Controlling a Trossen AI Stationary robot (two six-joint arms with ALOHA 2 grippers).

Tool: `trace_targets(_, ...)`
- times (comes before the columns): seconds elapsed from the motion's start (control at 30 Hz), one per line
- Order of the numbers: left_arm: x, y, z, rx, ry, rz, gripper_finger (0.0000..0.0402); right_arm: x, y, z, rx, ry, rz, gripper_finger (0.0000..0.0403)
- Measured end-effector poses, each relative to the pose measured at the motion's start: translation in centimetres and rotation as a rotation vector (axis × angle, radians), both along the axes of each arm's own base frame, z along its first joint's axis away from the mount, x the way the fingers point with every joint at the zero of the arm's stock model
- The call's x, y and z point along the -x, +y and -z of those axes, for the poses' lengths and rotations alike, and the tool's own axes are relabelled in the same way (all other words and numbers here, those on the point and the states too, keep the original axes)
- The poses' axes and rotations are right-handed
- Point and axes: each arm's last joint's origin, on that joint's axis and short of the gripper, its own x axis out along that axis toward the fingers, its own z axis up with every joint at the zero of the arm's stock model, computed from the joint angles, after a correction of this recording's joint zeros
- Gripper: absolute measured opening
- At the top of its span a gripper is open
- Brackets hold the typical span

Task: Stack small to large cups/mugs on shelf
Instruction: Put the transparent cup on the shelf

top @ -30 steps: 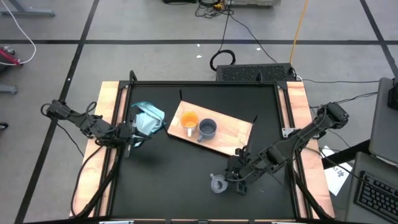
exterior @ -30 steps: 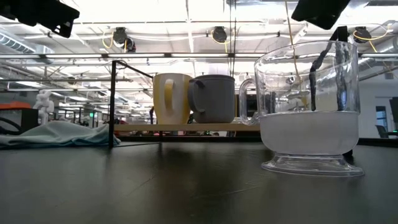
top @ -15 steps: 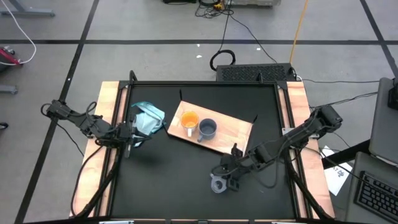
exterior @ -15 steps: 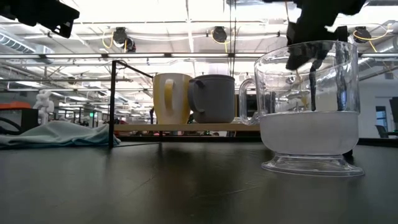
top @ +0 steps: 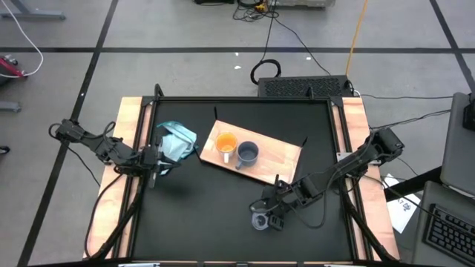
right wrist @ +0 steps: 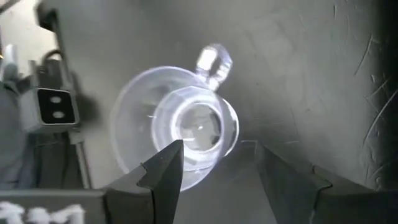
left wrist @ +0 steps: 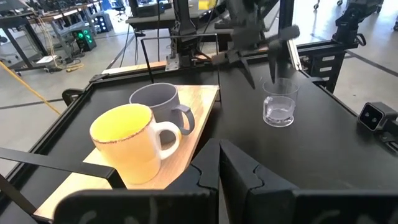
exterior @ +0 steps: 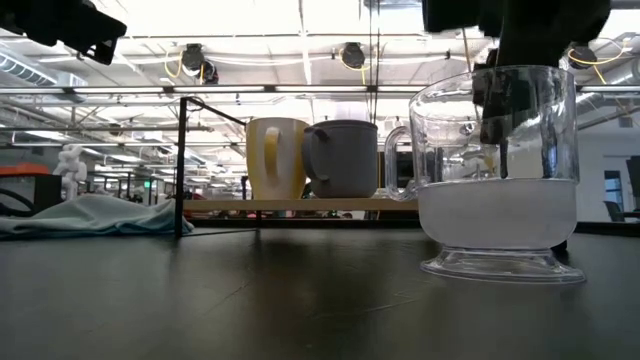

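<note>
The clear glassy cup (top: 257,221) stands upright on its foot on the black tabletop near the front edge; it also shows in the low view (exterior: 497,180). My right gripper (top: 269,215) is open, pointing down over it. In the right wrist view one fingertip (right wrist: 166,163) is over the cup's mouth and the other (right wrist: 287,174) is outside its wall. The yellow mug (top: 225,144) and the blue-grey mug (top: 247,153) stand side by side on the light-wood shelf (top: 278,159). My left gripper (top: 154,169) is shut and waits at the table's left edge.
A teal-blue cloth (top: 177,141) lies crumpled at the far left, next to the shelf's end. A small camera box (right wrist: 55,106) stands on the table close to the clear cup. Bare black tabletop lies between the shelf and the cup.
My right gripper has moved toward the table's left edge and down onto the clear cup, so that its fingers now stand over the cup's rim. The cup has stayed where it was.
</note>
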Motion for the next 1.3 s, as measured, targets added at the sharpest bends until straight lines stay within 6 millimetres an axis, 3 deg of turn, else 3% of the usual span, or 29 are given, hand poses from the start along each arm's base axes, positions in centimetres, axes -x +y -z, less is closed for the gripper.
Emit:
trace_targets(0.27,0.0,0.0,0.0,0.0,0.0,0.0,0.0012,-0.4,0.3,1.4,-0.004,0.045,0.002,0.0189)
trace_targets(0.4,0.0,0.0,0.0,0.001,0.0,0.0,0.0012,-0.4,0.3,1.4,0.005,0.036,-0.02,0.0168)
trace_targets(0.57,0.0,0.0,0.0,0.002,0.0,0.0,0.0012,-0.5,0.3,1.3,0.023,0.013,-0.061,0.0119)
trace_targets(0.83,0.0,0.0,0.0,0.004,0.0,-0.001,0.0012,-0.5,0.2,1.2,0.112,-0.022,-0.22,0.0008)
trace_targets(1.3,0.0,0.0,0.1,0.022,0.006,-0.005,0.0012,-0.7,-0.2,1.0,0.286,-0.108,-0.514,0.0002)
